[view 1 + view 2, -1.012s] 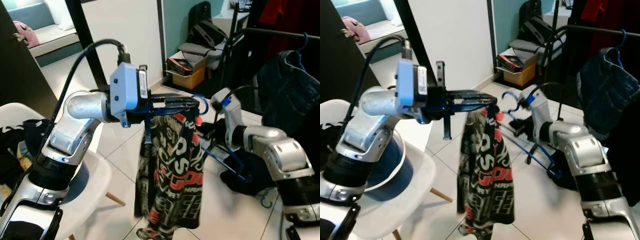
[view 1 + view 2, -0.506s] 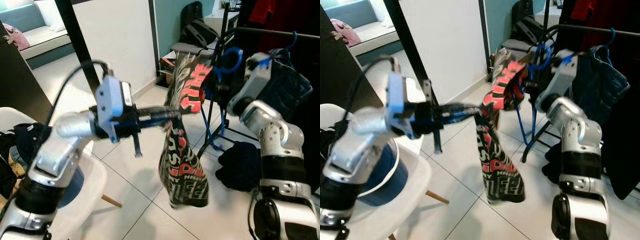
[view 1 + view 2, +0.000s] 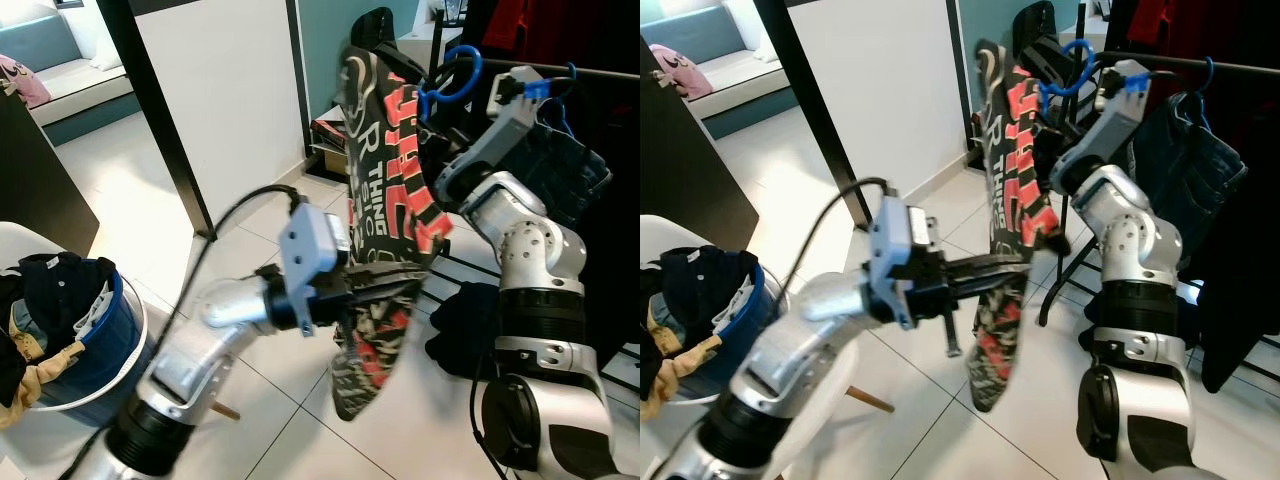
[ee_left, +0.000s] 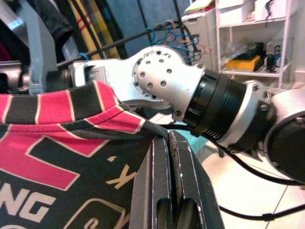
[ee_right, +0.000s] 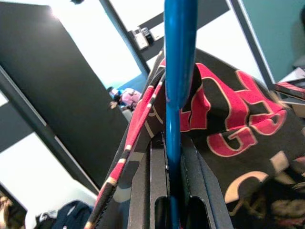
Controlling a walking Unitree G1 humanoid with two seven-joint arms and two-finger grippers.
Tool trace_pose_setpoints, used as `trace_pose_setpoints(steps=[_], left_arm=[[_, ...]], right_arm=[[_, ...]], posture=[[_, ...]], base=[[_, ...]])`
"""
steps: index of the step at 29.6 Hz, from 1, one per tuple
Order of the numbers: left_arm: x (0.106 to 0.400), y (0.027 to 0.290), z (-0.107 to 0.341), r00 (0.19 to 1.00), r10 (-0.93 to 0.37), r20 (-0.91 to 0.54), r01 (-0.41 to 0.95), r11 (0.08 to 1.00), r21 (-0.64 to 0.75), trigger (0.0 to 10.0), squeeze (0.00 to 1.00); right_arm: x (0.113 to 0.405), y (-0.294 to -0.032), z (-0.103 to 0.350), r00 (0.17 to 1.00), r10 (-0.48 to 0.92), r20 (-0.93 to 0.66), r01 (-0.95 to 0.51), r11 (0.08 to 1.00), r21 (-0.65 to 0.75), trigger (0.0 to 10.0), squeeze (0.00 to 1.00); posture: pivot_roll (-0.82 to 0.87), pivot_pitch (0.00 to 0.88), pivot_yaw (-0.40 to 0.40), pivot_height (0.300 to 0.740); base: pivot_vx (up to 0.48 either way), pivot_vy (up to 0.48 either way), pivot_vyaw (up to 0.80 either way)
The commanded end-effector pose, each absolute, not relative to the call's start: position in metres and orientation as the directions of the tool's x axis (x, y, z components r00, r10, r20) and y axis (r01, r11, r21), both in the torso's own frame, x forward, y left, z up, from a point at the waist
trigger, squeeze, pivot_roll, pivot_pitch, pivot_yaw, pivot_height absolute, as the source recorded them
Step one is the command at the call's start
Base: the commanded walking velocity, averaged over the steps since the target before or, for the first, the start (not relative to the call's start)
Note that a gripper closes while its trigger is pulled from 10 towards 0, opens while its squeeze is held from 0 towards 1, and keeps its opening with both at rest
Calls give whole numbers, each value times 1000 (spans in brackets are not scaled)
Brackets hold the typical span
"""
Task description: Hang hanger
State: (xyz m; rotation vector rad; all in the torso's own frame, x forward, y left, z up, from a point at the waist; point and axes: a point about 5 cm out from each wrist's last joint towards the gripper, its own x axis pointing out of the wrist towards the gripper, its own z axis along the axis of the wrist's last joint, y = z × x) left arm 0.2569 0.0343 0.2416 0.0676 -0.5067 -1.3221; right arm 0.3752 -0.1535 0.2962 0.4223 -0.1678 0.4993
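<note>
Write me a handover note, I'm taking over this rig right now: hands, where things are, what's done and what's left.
Right hand: raised by the clothes rack, shut on the blue plastic hanger, whose hook is up near the dark metal rail, not seen over it yet.
Left hand: extended forward, shut on the black and red printed shirt, not yet hanging from that hanger.
Done: hanger lifted to the rack.
Left: get the shirt onto the hanger, hook the hanger on the rail, release both hands.

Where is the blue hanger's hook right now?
In the head views the blue hanger's hook is raised at upper right, held by the right gripper, near the clothes rail.
</note>
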Motion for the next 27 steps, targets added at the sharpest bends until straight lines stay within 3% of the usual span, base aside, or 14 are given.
trace_pose_setpoints(steps=[1,4,5,6,8,11,13,14,15,16,19,23,26,27], left_arm=[[259,25,235,191,-936,296,915,279,291,3843,0],[261,22,236,214,-927,308,913,302,274,3843,0],[269,28,240,264,-910,321,899,352,259,10000,0],[277,41,247,314,-888,335,876,407,259,10000,0],[284,55,254,345,-873,344,854,444,271,10000,0],[284,55,254,345,-873,344,854,444,271,10000,0],[284,72,262,335,-875,350,848,441,292,10000,0],[276,89,272,275,-895,352,862,392,322,10000,35],[276,89,272,275,-895,352,862,392,322,10000,35],[268,99,280,230,-904,361,872,357,336,10000,1000],[268,99,280,230,-904,361,872,357,336,10000,1000],[238,101,279,75,-946,316,920,188,345,10000,1000],[236,102,277,72,-950,303,919,181,350,10000,1000],[241,105,279,123,-942,311,901,237,362,10000,1000]], right_arm=[[369,-134,316,796,508,331,-592,768,245,10000,0],[367,-129,316,777,537,329,-615,758,216,10000,0],[359,-124,316,720,608,334,-677,722,144,10000,0],[348,-126,315,647,688,330,-737,674,40,10000,0],[341,-134,313,601,738,306,-766,641,-40,10000,0],[341,-134,313,601,738,306,-766,641,-40,10000,0],[336,-147,311,584,765,270,-772,627,-106,10000,0],[334,-165,311,589,773,236,-759,629,-166,10000,0],[334,-165,311,589,773,236,-759,629,-166,10000,0],[333,-178,314,602,769,216,-742,638,-203,10000,0],[333,-178,314,602,769,216,-742,638,-203,10000,0],[334,-195,326,606,762,230,-717,648,-257,10000,0],[334,-195,329,594,769,238,-722,640,-264,10000,0],[333,-196,331,576,780,244,-734,625,-266,10000,0]], posture=[[-73,0,83,740],[-73,0,83,740],[-71,0,84,740],[-69,0,84,740],[-67,0,82,740],[-67,0,82,740],[-69,0,79,740],[-69,0,72,740],[-69,0,72,740],[-67,0,69,740],[-67,0,69,740],[-61,0,59,740],[-61,0,59,740],[-55,0,54,740]], base=[[0,0,0],[0,0,0],[0,0,0],[0,0,0],[0,0,0],[0,0,0],[0,0,0],[0,0,0],[0,0,0],[0,0,0],[0,0,0],[0,0,0],[0,0,0],[0,0,0]])
